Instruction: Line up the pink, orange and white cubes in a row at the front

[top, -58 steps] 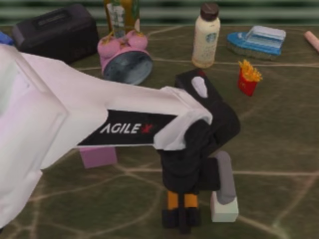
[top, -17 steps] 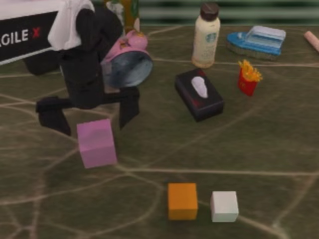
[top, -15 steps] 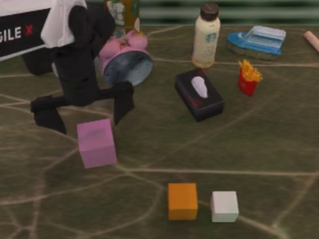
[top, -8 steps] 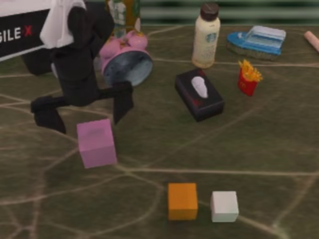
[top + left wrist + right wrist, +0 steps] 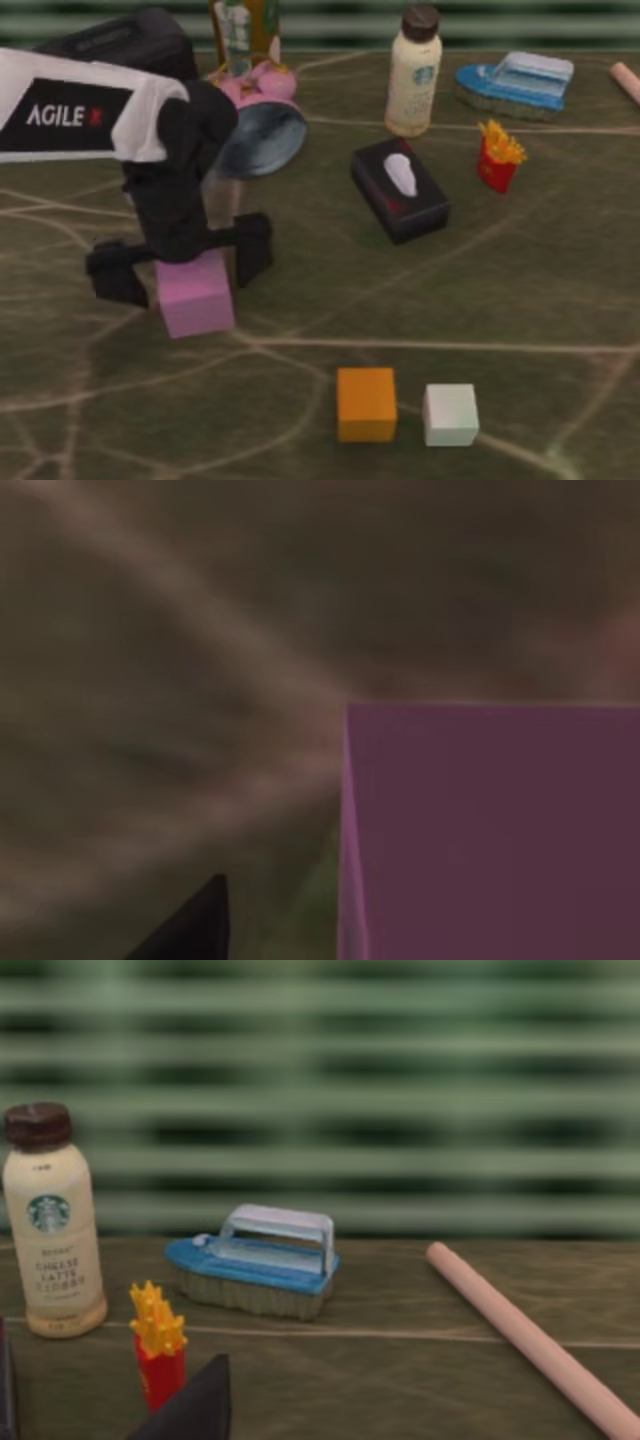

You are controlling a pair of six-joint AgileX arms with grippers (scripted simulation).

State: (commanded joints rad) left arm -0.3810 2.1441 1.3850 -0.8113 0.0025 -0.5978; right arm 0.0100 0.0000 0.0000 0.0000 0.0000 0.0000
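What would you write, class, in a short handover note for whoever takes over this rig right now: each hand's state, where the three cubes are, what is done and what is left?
Left hand: open, fingers straddling the pink cube at the table's left, not closed on it.
Right hand: out of the top view, parked; its wrist camera faces the back of the table.
Orange cube and white cube: side by side at the front, a small gap between them.
Done: orange and white sit in a row.
Left: close on the pink cube, carry it forward, set it in line with the other two.
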